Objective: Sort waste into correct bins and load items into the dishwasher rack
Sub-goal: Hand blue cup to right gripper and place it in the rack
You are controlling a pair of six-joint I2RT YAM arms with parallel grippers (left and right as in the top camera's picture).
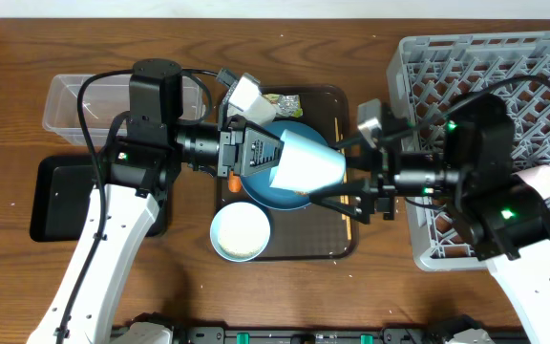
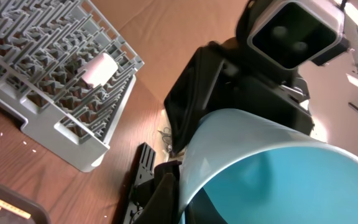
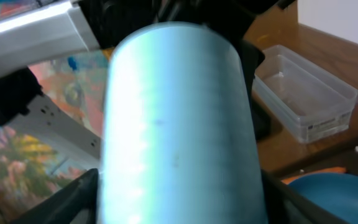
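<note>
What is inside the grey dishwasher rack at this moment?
A small pink cup lies among the pegs of the dishwasher rack. No other item shows. The right arm covers the rack's middle part from above, so that part cannot be checked.

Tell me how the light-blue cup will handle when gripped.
The light-blue cup looks smooth and has no handle, so it may slip in a loose grip. Its thin wall suggests that it is light, probably stiff plastic. Being round and tapered, it would likely roll in a curve if laid on its side.
</note>
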